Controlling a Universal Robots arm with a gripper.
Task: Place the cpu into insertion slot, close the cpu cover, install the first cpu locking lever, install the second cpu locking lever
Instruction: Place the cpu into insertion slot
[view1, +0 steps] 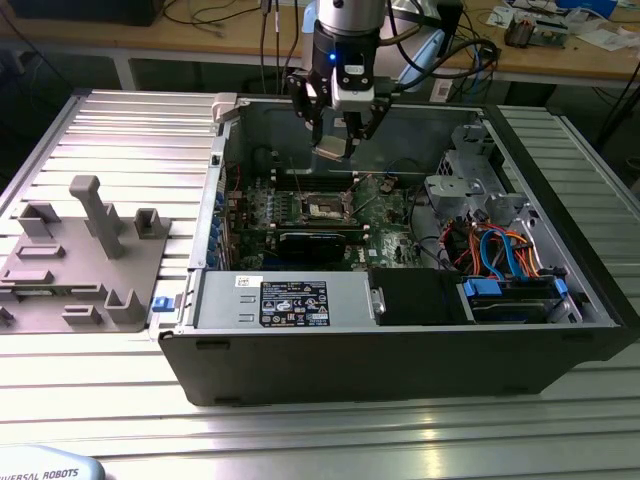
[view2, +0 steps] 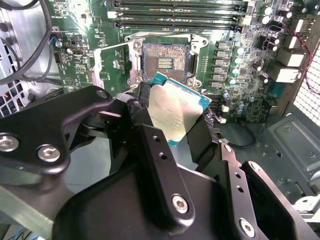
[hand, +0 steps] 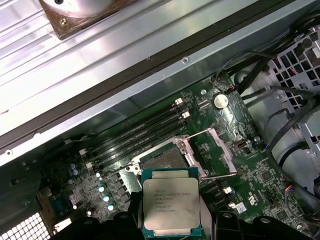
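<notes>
Closest to the lens in both wrist views is the gripper (view2: 176, 119). Its 2 black fingers (view2: 150, 135) are closed on opposite edges of the cpu (view2: 175, 105). The chip's silver-grey top faces the first wrist view, with a green rim showing around it. In the second wrist view it sits tilted between the fingers.

Finding 1: the cpu is held in the air, apart from the green motherboard (view1: 385, 215) and not seated.

Finding 2: the insertion slot (view2: 166, 61) lies just beyond the chip. It is uncovered, and its dark contact field is exposed inside the silver rim.

Finding 3: the cpu cover (view2: 112, 47) is swung open and stands beside the slot, not over it.

Finding 4: long black memory slots (view2: 175, 15) run along the far side of the socket.

In the exterior view the gripper hangs over the far part of the open computer case (view1: 400, 350), above the board. The case rests on a ribbed metal table (view1: 100, 400). 1 grey fixture (view1: 90, 250) stands at the exterior view's left, right beside the case.
</notes>
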